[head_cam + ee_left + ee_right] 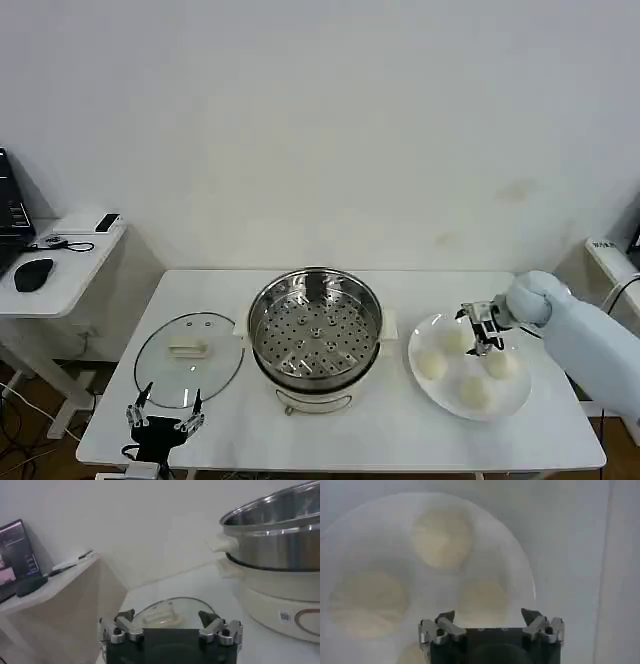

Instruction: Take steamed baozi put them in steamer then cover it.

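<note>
Four baozi (431,366) are sitting on the white plate (515,403) at the right side of the counter (400,440); one is partly hidden under the right claw. In the right wrist view the baozi (441,537) are lying spread apart on the plate (515,555).

Right claw (482,331) is hovering over the plate's far side, right above one bun, fingers (445,616) standing apart, nothing between them.

Steamer (315,335) is sitting mid-counter, uncovered, perforated tray bare, just left of the plate. In the left wrist view the steamer (280,535) is standing beside the lid.

Cover (188,358) is lying flat on the counter left of the steamer, handle up, close to the pot's side handle.

Left claw (163,419) is idling at the counter's near edge, just in front of the cover (165,612), fingers (210,617) spread, gripping nothing.
</note>
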You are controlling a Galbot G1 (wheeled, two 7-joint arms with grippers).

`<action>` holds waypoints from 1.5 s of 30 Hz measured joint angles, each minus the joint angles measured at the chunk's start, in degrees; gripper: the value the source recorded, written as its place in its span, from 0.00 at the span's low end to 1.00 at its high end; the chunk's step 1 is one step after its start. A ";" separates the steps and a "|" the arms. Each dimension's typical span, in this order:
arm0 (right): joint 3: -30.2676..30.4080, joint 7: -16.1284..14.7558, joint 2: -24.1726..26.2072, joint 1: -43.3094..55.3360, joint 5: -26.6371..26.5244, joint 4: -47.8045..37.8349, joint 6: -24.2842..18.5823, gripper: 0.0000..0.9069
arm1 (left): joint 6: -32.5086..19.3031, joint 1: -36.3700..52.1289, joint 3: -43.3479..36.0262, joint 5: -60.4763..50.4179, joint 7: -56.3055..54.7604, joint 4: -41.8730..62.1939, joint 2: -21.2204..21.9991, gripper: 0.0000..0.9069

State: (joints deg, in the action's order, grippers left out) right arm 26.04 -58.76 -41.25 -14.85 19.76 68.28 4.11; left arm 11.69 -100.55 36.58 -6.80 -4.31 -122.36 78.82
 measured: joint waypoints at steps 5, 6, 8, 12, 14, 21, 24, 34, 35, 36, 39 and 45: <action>1.78 0.00 -1.09 1.24 -0.33 -1.48 1.82 0.88 | 0.04 0.03 0.05 0.08 0.03 0.14 0.05 1.00; 2.10 0.00 -1.18 1.41 -0.46 -1.68 2.07 0.86 | 0.04 0.02 0.05 0.08 0.03 0.16 0.05 1.00; 2.73 -0.01 -1.33 1.65 -0.62 -2.10 2.66 0.79 | 0.05 0.02 0.13 0.08 0.03 0.19 0.07 1.00; 3.66 -0.06 -1.62 1.78 -1.01 -2.70 3.44 0.71 | 0.04 0.14 0.10 0.07 0.04 0.47 0.12 1.00; 4.01 -0.06 -1.61 1.83 -1.18 -2.72 3.80 0.68 | 0.04 0.34 0.02 0.06 0.02 0.66 0.20 1.00; 5.01 -0.10 -1.42 2.67 -1.97 -2.84 4.28 0.64 | 0.03 0.57 -0.19 0.04 -0.02 0.81 0.34 1.00; 5.26 -0.33 -1.17 3.12 -2.26 -2.86 4.04 0.64 | 0.02 0.44 -0.21 0.06 -0.04 0.87 0.27 1.00; 8.05 -0.40 1.51 6.90 -4.65 -0.46 2.64 0.66 | -0.52 0.71 -0.26 0.37 -0.14 1.95 -0.14 1.00; 8.57 -0.32 1.99 7.69 -5.20 0.05 2.50 0.66 | -0.62 0.66 -0.31 0.40 -0.15 2.03 -0.15 1.00; 9.09 -0.23 2.45 8.64 -5.83 0.60 2.42 0.66 | -0.70 0.66 -0.35 0.45 -0.15 2.20 -0.18 1.00; 10.68 0.07 3.38 11.66 -7.86 2.18 2.24 0.66 | -0.68 0.63 -0.35 0.52 -0.21 2.23 -0.28 1.00; 15.25 0.78 3.46 20.02 -12.82 4.38 1.70 0.66 | -0.36 0.42 -0.21 0.82 -0.20 1.40 -0.52 1.00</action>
State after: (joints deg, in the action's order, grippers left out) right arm 41.29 -57.97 -37.79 5.16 6.95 72.65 5.81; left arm 11.33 -100.12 36.37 -5.98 -4.51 -120.95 78.31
